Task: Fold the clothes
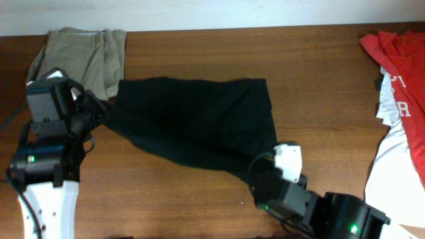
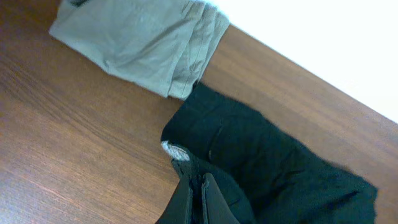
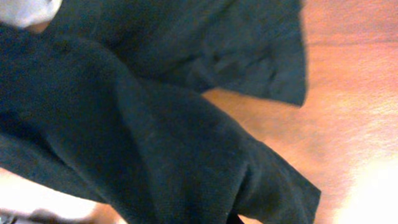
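Observation:
The black shorts [image 1: 192,119] lie spread across the middle of the table, pulled taut between both arms. My left gripper [image 1: 99,113] is shut on their left edge, where a pale waistband patch [image 2: 174,149] shows; its fingers [image 2: 200,193] pinch black cloth [image 2: 273,162]. My right gripper [image 1: 260,174] is at the shorts' lower right corner, and its fingers are hidden under black cloth [image 3: 155,124] that fills the right wrist view. The khaki shorts [image 1: 83,56] lie at the back left and also show in the left wrist view [image 2: 143,43]. A red shirt [image 1: 402,56] and a white shirt [image 1: 395,159] lie at the right.
Bare wooden table [image 1: 319,66] lies between the black shorts and the shirt pile. A pale wall runs along the table's far edge [image 2: 323,43]. The arm bases stand at the front left [image 1: 43,172] and front right [image 1: 332,212].

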